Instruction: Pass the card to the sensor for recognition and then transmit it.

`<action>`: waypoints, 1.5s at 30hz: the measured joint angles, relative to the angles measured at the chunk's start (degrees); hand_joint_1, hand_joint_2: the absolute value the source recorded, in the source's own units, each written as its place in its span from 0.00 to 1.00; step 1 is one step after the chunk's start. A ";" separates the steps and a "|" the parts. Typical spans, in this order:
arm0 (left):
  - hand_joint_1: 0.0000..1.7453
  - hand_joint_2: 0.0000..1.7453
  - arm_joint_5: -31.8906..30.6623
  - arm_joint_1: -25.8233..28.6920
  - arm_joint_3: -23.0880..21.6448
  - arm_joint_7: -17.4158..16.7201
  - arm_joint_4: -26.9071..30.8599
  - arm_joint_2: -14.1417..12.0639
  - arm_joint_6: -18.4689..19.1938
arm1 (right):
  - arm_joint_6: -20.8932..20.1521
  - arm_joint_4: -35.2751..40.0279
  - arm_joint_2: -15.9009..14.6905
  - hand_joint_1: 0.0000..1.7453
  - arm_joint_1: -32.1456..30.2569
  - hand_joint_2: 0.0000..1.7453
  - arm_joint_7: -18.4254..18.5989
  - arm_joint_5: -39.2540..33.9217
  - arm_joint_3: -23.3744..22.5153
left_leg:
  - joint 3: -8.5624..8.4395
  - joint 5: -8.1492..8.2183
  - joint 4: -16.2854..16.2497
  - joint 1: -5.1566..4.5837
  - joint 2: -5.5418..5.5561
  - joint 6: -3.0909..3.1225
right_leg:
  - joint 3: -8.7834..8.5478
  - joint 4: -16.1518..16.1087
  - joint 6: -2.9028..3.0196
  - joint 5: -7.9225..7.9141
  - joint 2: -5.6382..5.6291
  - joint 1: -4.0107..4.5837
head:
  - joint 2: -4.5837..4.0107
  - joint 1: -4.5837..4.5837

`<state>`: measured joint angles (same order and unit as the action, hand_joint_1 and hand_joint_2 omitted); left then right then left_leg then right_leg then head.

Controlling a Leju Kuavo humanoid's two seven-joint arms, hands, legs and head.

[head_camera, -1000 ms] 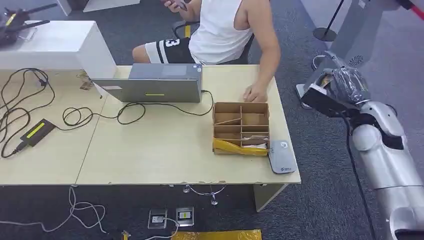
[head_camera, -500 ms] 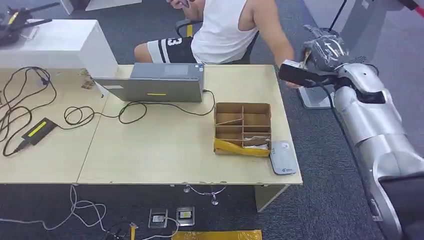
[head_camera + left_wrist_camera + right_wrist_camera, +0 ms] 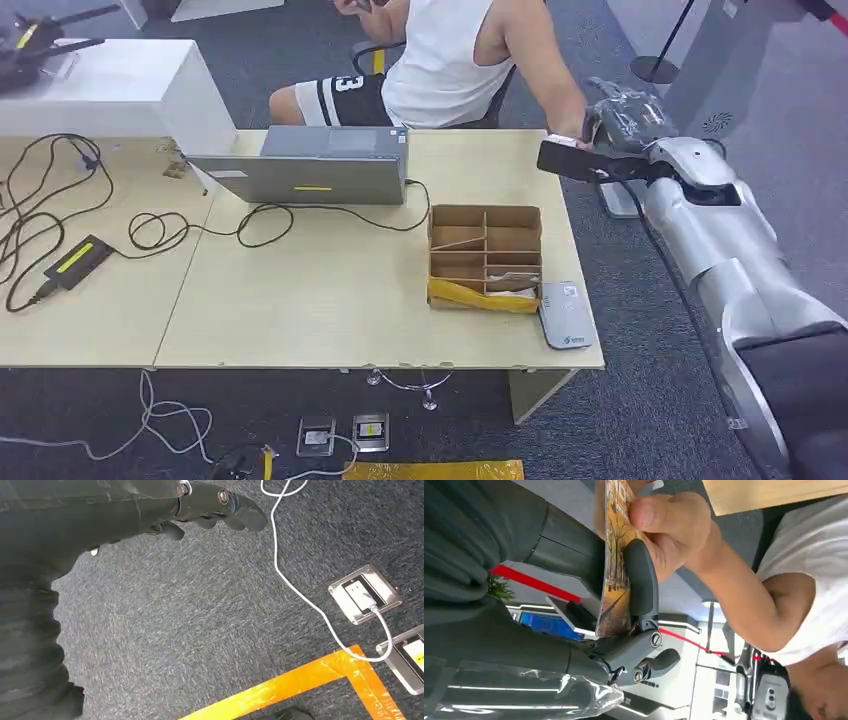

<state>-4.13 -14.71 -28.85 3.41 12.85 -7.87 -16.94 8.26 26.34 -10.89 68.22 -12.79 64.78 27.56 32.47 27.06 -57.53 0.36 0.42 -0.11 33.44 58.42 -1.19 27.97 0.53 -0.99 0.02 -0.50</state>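
The right hand (image 3: 624,625) grips the card (image 3: 614,560) off the worktop's (image 3: 330,290) far right corner, where a person's hand (image 3: 674,525) pinches the card's other end. The sensor (image 3: 566,314) lies flat at the near right corner, touching the box (image 3: 485,258). The left hand (image 3: 210,510) hangs above the carpet, released, fingers apart.

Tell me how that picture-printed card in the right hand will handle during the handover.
The thin picture-printed card looks flat and unbent between the right hand's fingers, so probably stiff. It seems light, pinched only at its faces. The person's hand grips its end too; a glossy face might slip.
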 joint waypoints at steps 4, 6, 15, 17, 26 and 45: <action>0.00 0.00 0.07 0.02 -0.02 -0.02 0.00 0.02 0.17 | 0.33 -1.29 0.26 0.17 0.05 1.00 0.00 0.61 0.65 | 0.00 0.00 0.00 0.00 0.00 0.00 | 0.00 0.00 0.00 0.00 -0.04 0.00 | 0.00 0.00; 0.00 0.00 0.26 0.06 -0.02 -0.04 0.00 0.02 0.17 | 0.53 -1.88 0.37 0.00 0.02 1.00 0.00 0.77 0.98 | 0.00 0.00 0.00 0.00 0.00 0.00 | 0.00 -0.01 0.00 0.00 -0.03 0.00 | 0.00 -0.02; 0.00 0.00 0.92 0.31 -0.02 -0.02 0.00 0.02 0.00 | 5.13 -3.67 0.59 0.00 -0.17 1.00 -0.70 -0.61 1.73 | -0.01 0.00 0.00 0.00 -0.01 0.00 | 0.01 -0.01 0.00 0.00 -0.06 0.00 | 0.00 -0.02; 0.00 0.00 1.05 0.38 -0.02 -0.02 0.00 0.02 -0.09 | 6.28 -3.89 0.59 0.00 -0.17 1.00 -1.27 -1.29 1.73 | -0.01 0.00 0.00 0.00 -0.01 0.00 | 0.00 0.00 0.00 0.00 -0.06 0.00 | 0.00 -0.02; 0.00 0.00 2.14 0.75 -0.02 -0.02 0.00 0.09 -0.85 | 10.89 -3.80 1.40 0.00 -0.03 1.00 -7.30 -11.73 0.46 | -0.01 0.00 0.00 0.00 -0.03 0.00 | 0.00 0.00 0.00 0.00 -0.07 0.00 | 0.00 -0.02; 0.00 0.00 4.04 1.76 0.00 0.02 -0.09 0.02 -3.23 | -13.48 36.47 -0.65 0.00 -22.95 1.00 -0.53 -55.56 -6.60 | -0.10 0.07 0.00 0.05 -0.21 -0.05 | -0.03 -0.04 0.01 0.01 -0.25 0.05 | -0.02 0.00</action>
<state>-0.09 -12.95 -28.85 3.43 12.76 -7.85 -20.17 -5.22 62.81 -11.54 45.28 -13.31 9.22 20.96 32.36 27.13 -57.53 0.42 0.22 -0.16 33.41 58.38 -1.18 27.98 0.28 -0.94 0.00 -0.50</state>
